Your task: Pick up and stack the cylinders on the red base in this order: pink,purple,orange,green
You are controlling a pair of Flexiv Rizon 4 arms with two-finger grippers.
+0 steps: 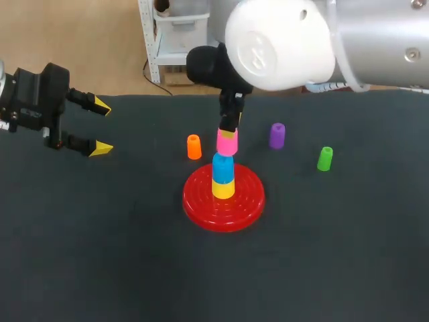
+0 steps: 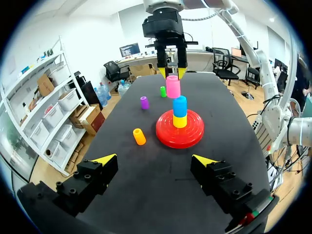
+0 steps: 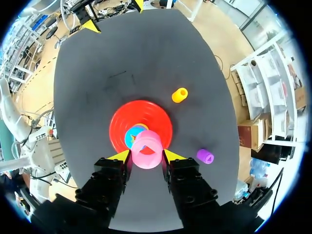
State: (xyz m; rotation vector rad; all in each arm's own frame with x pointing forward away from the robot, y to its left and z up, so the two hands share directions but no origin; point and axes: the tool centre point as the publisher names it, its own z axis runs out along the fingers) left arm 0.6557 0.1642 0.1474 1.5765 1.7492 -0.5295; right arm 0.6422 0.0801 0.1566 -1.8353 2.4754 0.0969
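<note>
The pink cylinder (image 1: 227, 142) is in my right gripper (image 3: 146, 155), pinched from two sides between the yellow tips, with both fingers pressed against its wall. I hold it over the middle of the red base (image 1: 244, 201), directly above a short stack that stands there: a blue cylinder (image 1: 222, 167) on top of a yellow cylinder (image 1: 223, 188), the yellow one sitting at the base's centre. The pink cylinder's lower edge is right at the blue cylinder's top; I cannot tell whether the two touch or there is a thin gap between them. In my right wrist view the pink cylinder sits a little off the blue one's centre, so that part of the blue top shows beside it.

The other three pieces of the task are on the dark table (image 1: 100, 255), all apart from the base. The orange cylinder (image 1: 194, 147) is near the base's rim on my left side. The purple cylinder (image 1: 277, 135) is beyond the base on my right side, and the green cylinder (image 1: 324, 159) is farther out to the right.

My left gripper (image 1: 102, 127) hangs over the table's left part, well apart from the base and from every cylinder. Its fingers are spread wide, nothing is between them, and they point toward the base.
</note>
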